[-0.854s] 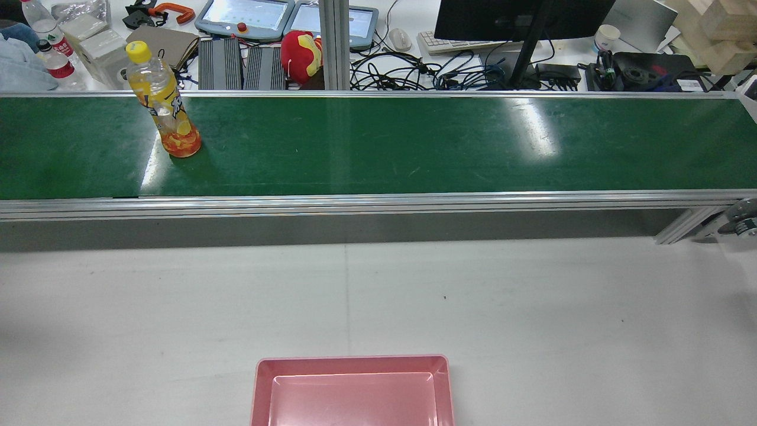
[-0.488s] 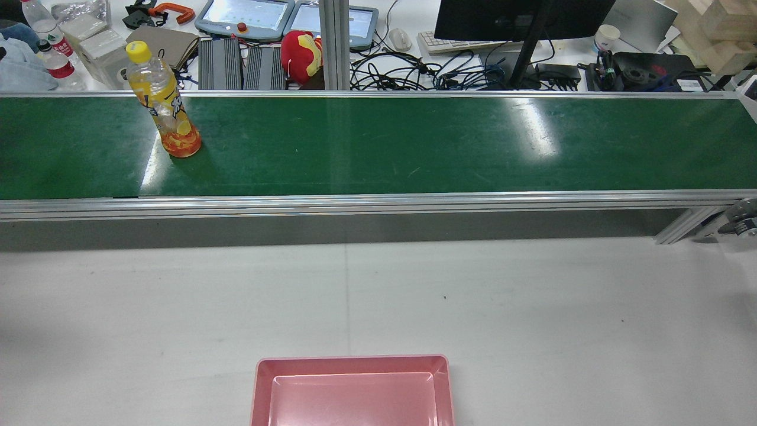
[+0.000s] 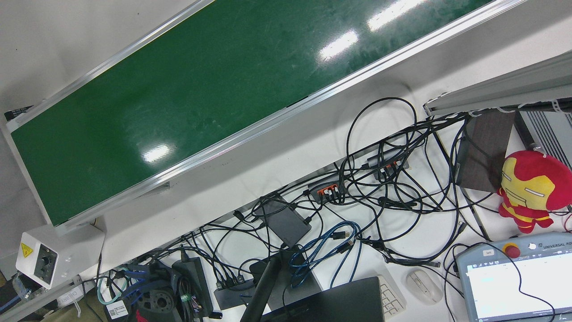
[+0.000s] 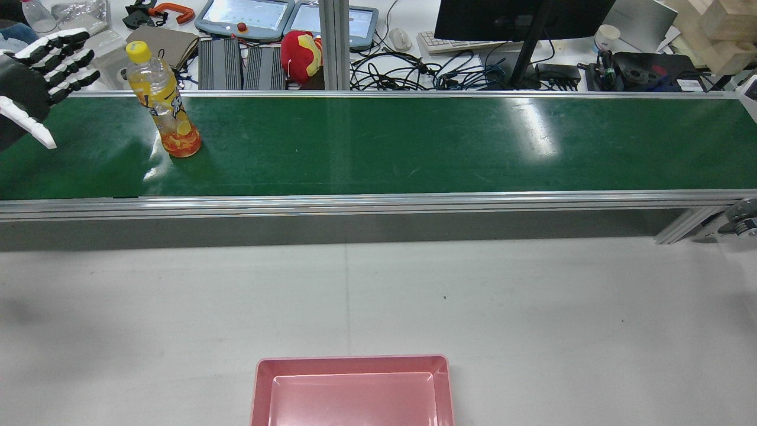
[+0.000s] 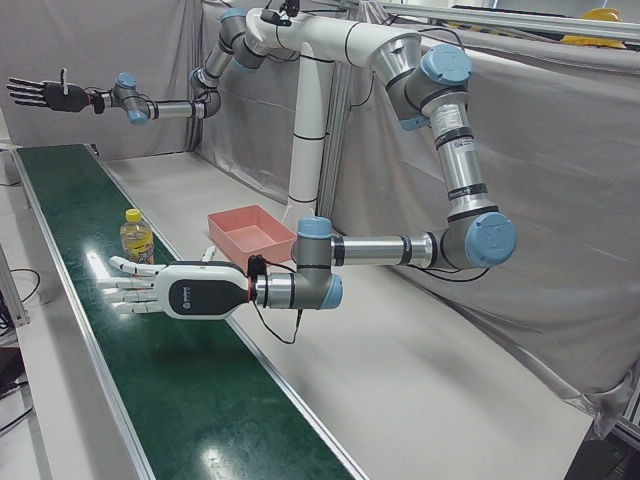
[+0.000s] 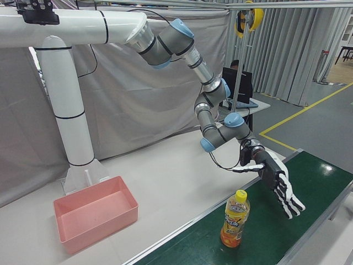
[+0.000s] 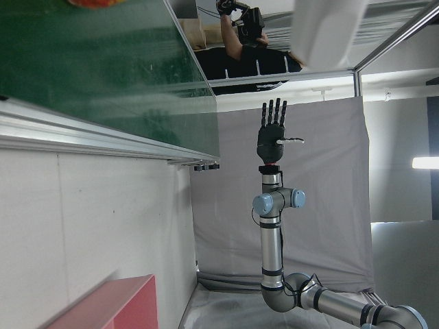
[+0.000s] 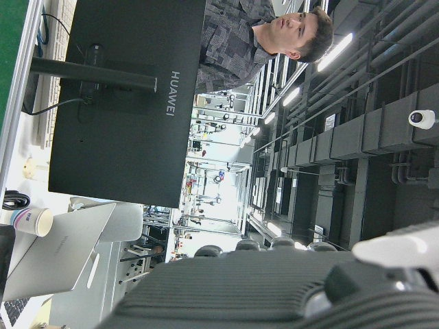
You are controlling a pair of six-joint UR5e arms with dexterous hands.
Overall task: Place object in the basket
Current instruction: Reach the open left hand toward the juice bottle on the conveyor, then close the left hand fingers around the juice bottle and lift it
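Observation:
An orange-drink bottle with a yellow cap stands upright on the green conveyor belt; it also shows in the left-front view and the right-front view. My left hand is open, fingers spread, over the belt to the bottle's left and apart from it; it also shows in the left-front and right-front views. My right hand is open and empty, raised high at the belt's far end. The pink basket sits empty on the white table.
The belt has aluminium rails along both edges. Behind it a desk holds cables, a monitor, teach pendants, a red plush toy and water bottles. Grey curtains hang behind the arms.
My left hand has come into the rear view from the left edge, open, toward the bottle. The bottle and basket have not moved.

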